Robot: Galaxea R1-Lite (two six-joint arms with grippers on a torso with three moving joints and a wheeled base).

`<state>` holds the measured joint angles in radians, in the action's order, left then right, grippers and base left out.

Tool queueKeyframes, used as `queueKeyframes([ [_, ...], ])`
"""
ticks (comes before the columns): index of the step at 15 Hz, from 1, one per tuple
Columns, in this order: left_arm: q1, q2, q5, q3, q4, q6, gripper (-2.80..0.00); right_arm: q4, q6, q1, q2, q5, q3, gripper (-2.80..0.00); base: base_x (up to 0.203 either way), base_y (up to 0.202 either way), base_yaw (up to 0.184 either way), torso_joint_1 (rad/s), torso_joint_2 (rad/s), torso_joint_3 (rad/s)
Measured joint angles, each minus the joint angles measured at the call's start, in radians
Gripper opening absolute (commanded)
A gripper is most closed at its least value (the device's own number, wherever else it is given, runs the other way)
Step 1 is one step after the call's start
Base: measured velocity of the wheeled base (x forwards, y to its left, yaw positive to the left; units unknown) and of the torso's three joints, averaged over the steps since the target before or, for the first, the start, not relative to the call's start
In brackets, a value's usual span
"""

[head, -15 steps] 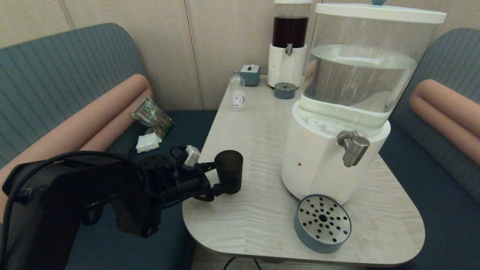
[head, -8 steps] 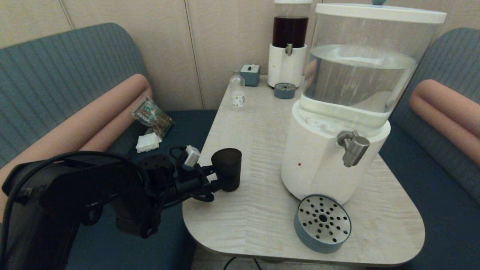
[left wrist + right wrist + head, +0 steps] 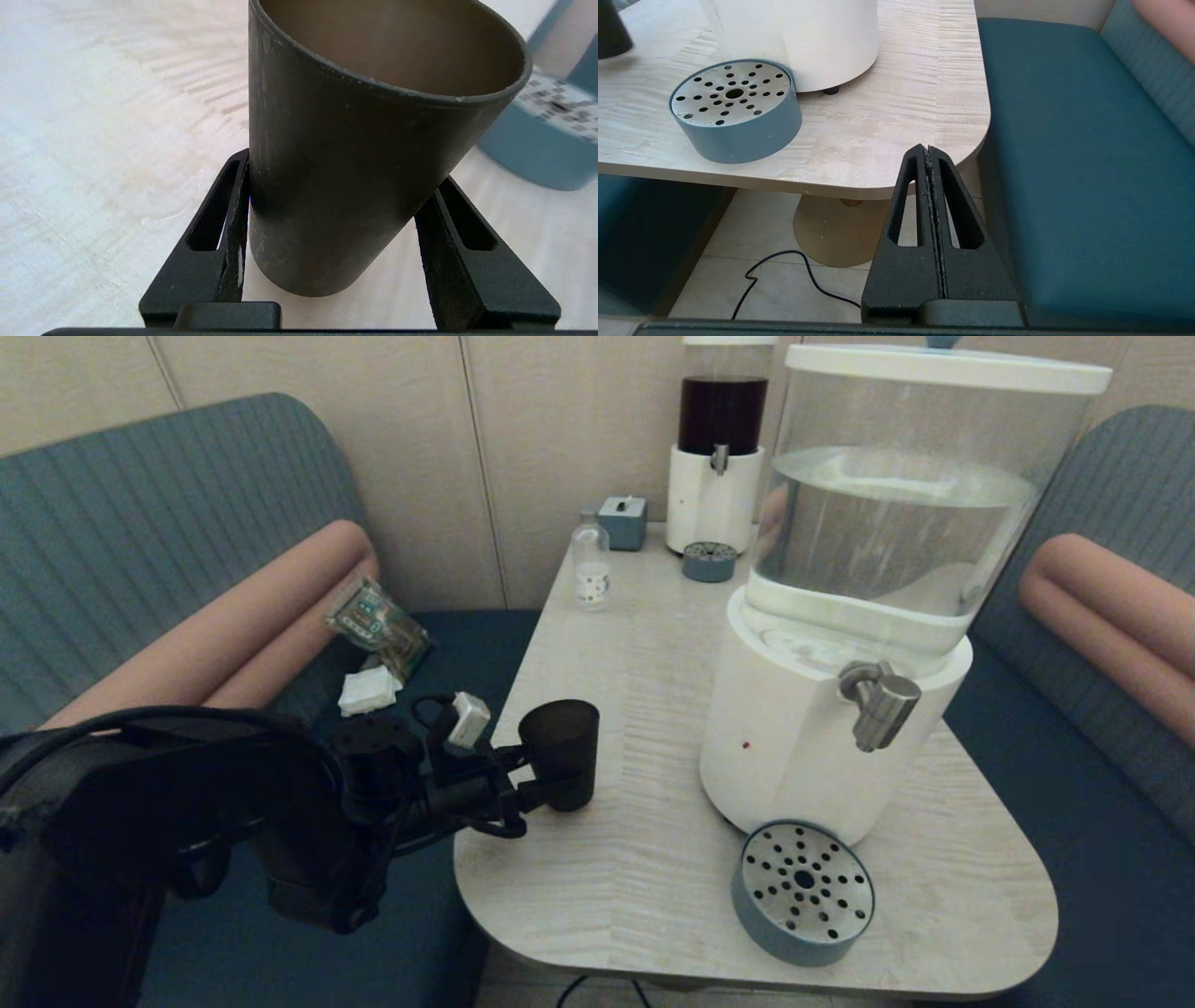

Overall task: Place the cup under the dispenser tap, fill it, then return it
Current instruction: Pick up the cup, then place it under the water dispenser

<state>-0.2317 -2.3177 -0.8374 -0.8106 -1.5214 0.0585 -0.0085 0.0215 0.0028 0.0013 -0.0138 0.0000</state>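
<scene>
At the table's [image 3: 653, 896] near-left edge you have the left gripper [image 3: 551, 775] pinching the cup [image 3: 560, 751], upright and empty, lifted clear of the tabletop. To its right: the drip tray [image 3: 803, 891], then the dispenser tap [image 3: 878, 705] above it, well apart from the cup. Far right, below the table edge: the right gripper [image 3: 930, 154], fingers pressed together, idle.

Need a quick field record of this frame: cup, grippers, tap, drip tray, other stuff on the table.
cup: dark tumbler, looks empty, upright, at the table's left edge
left gripper: shut on cup, fingers on both sides near its base
right gripper: shut, empty, parked low off the table's right corner
tap: steel spout on big white dispenser, nothing under it
drip tray: round blue tray in front of dispenser, empty
table: also holds small bottle
</scene>
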Motion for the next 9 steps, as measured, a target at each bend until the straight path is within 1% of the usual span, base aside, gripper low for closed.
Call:
queueKeyframes([
  [5, -0.020, 0.164, -0.002, 0.163, 0.000, -0.005, -2.80, 0.000, 0.000, 0.000, 0.000, 0.000, 0.000, -2.80, 0.000, 0.000, 0.000, 0.000, 0.00, 0.000],
  [7, -0.068, 0.234, -0.001, 0.226, 0.000, -0.001, -2.80, 0.000, 0.000, 0.000, 0.000, 0.000, 0.000, -2.80, 0.000, 0.000, 0.000, 0.000, 0.00, 0.000],
  [9, -0.126, 0.284, 0.002, 0.254, -0.001, 0.012, -2.80, 0.000, 0.000, 0.000, 0.000, 0.000, 0.000, -2.80, 0.000, 0.000, 0.000, 0.000, 0.00, 0.000],
])
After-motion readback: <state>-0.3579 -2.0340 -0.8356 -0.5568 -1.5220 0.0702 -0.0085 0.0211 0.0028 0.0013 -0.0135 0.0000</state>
